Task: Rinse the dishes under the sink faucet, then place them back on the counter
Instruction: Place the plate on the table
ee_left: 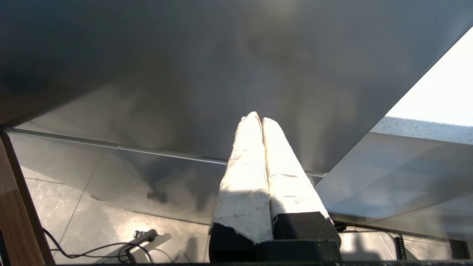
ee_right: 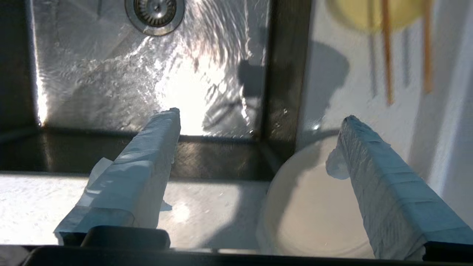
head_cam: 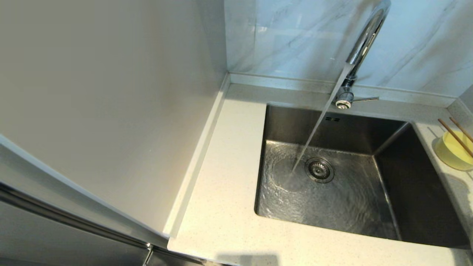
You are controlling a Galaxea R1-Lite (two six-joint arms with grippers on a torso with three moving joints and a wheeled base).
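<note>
Water pours from the chrome faucet [head_cam: 364,44] into the steel sink [head_cam: 347,207], striking beside the drain strainer [head_cam: 319,170]. A pastel-yellow bowl [head_cam: 454,151] with two brown chopsticks [head_cam: 456,136] laid across it stands on the counter [head_cam: 221,184] at the sink's right. The cream plate [ee_right: 317,210] lies on the counter by the sink's near right corner, seen only in the right wrist view. My right gripper [ee_right: 260,118] hovers open above that corner, one finger over the plate, holding nothing. My left gripper [ee_left: 258,118] is shut and empty, parked low beside a grey cabinet.
A tall pale panel [head_cam: 103,103] walls off the counter's left side. The marble wall [head_cam: 295,37] rises behind the raised back rim. The faucet's thin lever [head_cam: 366,99] points right. Below the left gripper are floor tiles and a cable [ee_left: 111,247].
</note>
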